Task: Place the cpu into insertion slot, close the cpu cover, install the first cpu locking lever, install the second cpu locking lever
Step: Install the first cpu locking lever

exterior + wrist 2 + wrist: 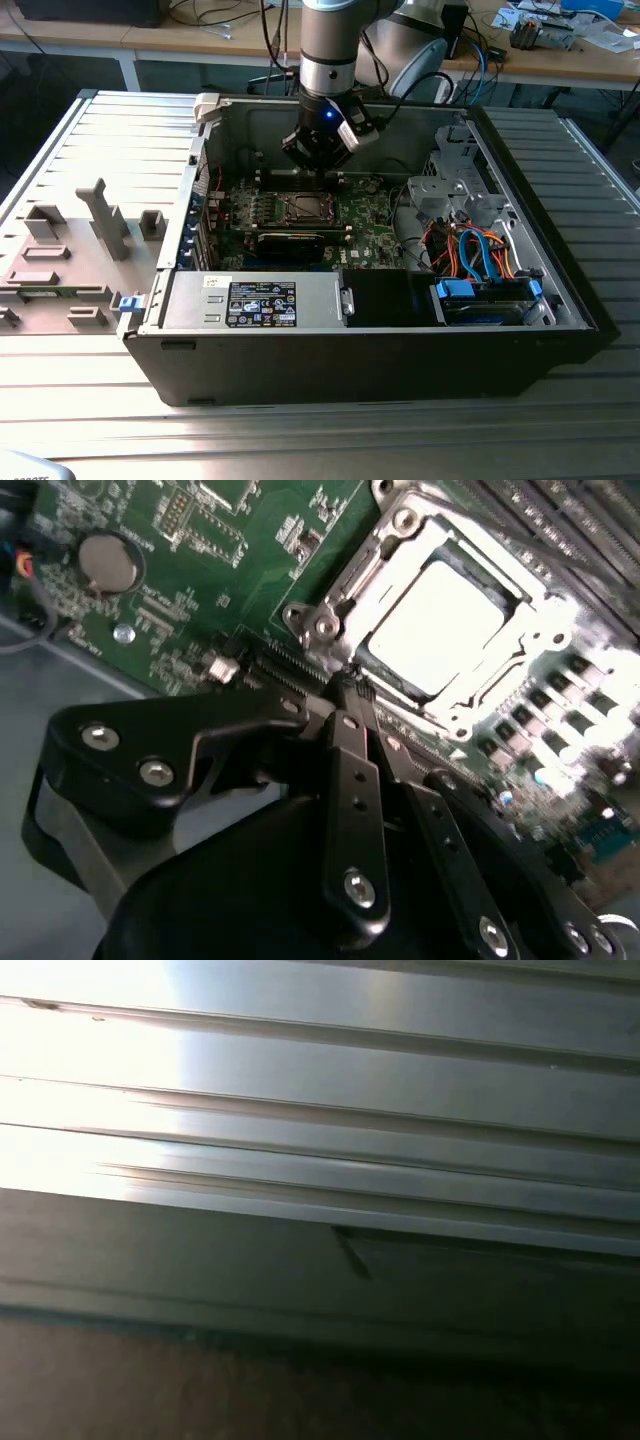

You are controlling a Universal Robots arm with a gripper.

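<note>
An open computer case (380, 330) is seen lying on a ribbed metal table (300, 440) in the exterior view. The green motherboard (365, 225) is laid flat inside it. The arm (330, 40) is reached down into the case from above, and the gripper (318, 165) is held low over the board, just behind the insertion slot (303, 208).

In the second wrist view, the black gripper (345, 695) is seen with its two fingers (350, 770) pressed together. Nothing is pinched between them. Their tip is placed right at the edge of the insertion slot (330, 625), beside a silver screw at its corner.

The cpu (435, 625) is seen lying flat inside the slot, with its pale metal top facing up. The cpu cover (500, 695) is laid down around it like a frame, so the chip is seen through the window. The two locking levers cannot be made out well enough to tell how they lie.

A round silver battery (107, 563) is seen on the board, well apart from the slot. Grey plastic holders (105, 225) are set on the table at the exterior view's left. Blue and orange cables (480, 250) are bundled inside the case at the exterior view's right.

Ribbed metal strips (400, 1090) are seen in the first wrist view.
</note>
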